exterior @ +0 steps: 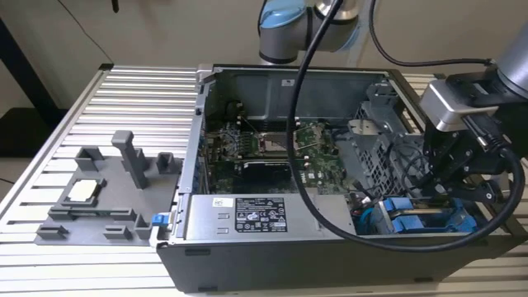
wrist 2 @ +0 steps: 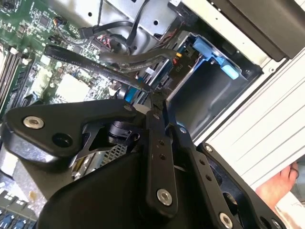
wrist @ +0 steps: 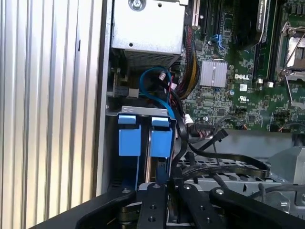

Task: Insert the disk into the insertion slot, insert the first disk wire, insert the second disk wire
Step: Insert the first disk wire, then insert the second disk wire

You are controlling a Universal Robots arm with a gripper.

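Blue carrier: seen at the end of the disk (wrist: 161,138), which is seated in the drive bay (wrist: 143,110) at a corner of the computer case (exterior: 247,266).
Gripper (wrist 2: 157,101): lowered into the case, just beside the bay.
Fingers (wrist 2: 155,143): drawn together at the tips and pinched on the end of a black flat wire (wrist 2: 90,64).
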